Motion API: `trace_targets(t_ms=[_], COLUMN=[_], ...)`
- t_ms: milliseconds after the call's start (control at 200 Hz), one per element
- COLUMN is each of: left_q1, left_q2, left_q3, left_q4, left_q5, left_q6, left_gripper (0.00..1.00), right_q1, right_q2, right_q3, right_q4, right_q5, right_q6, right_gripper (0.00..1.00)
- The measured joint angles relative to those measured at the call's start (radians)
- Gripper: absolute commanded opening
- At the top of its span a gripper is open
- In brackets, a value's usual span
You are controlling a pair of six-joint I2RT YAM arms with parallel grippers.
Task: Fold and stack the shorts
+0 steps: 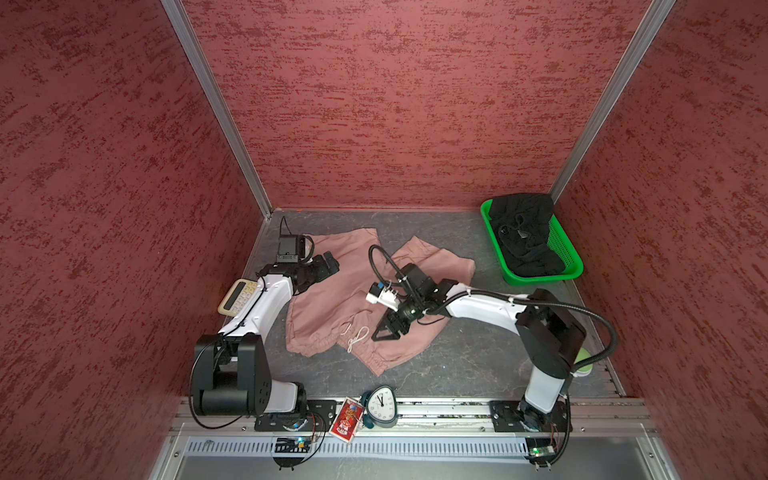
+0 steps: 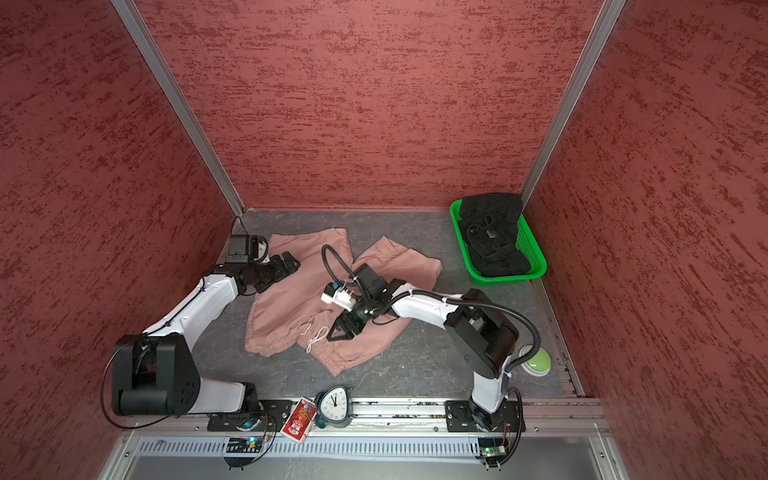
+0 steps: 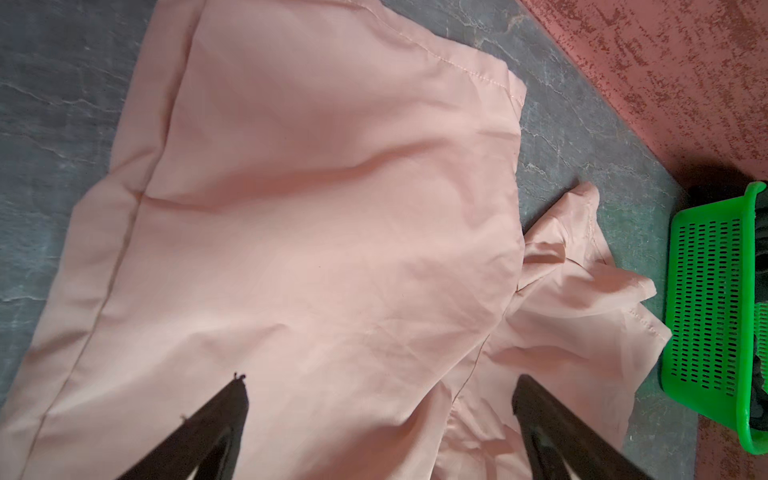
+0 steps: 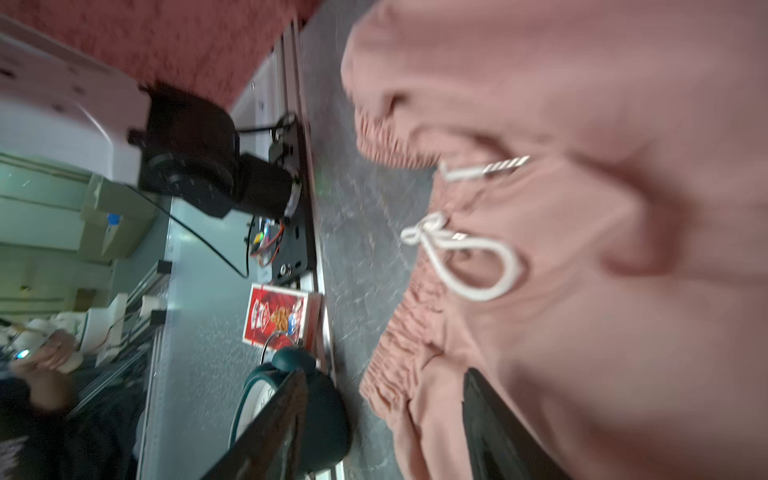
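The pink shorts [image 1: 332, 303] [image 2: 291, 307] lie spread and rumpled on the grey table, waistband toward the front, with a white drawstring [image 1: 357, 336] [image 4: 461, 257] loose on top. My left gripper [image 1: 328, 264] [image 3: 380, 382] hovers open over the far left leg, its jaws wide apart and nothing between them. Just right of the drawstring, my right gripper [image 1: 384, 332] [image 4: 386, 374] hangs open above the gathered waistband, gripping no cloth. The black shorts [image 1: 523, 237] [image 2: 492, 237] sit bunched in the green basket [image 1: 540, 278].
The basket [image 3: 706, 291] stands in the back right corner against the red walls. A calculator [image 1: 237, 295] lies left of the left arm. A clock [image 1: 380, 405] and a red card pack [image 1: 345, 422] rest on the front rail. A green button [image 2: 538, 361] sits front right.
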Motion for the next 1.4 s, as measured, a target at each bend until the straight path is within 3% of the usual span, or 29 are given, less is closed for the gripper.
trace_targets(t_ms=[115, 351, 696, 842, 1062, 1398], left_q1=[0.001, 0.006, 0.005, 0.005, -0.002, -0.063], left_q2=[-0.094, -0.317, -0.379, -0.379, -0.361, -0.301], left_q3=[0.001, 0.037, -0.054, -0.053, -0.011, 0.003], left_q4=[-0.007, -0.046, -0.108, -0.124, -0.171, -0.179], left_q5=[-0.002, 0.024, 0.039, 0.039, 0.042, 0.041], left_q6=[0.001, 0.026, 0.039, 0.046, 0.045, 0.045], left_gripper=[0.99, 0.99, 0.99, 0.99, 0.99, 0.99], right_q1=[-0.063, -0.135, -0.175, -0.183, -0.232, -0.464], right_q2=[0.054, 0.399, 0.84, 0.989, 0.972, 0.862], right_q3=[0.171, 0.535, 1.055, 1.306, 1.296, 1.141], right_q4=[0.011, 0.037, -0.132, -0.2, -0.236, -0.243], right_q5=[0.101, 0.235, 0.268, 0.275, 0.308, 0.404], right_q6=[-0.001, -0.003, -0.031, 0.019, 0.171, 0.297], right_gripper=[0.62, 0.63, 0.65, 0.64, 0.63, 0.62])
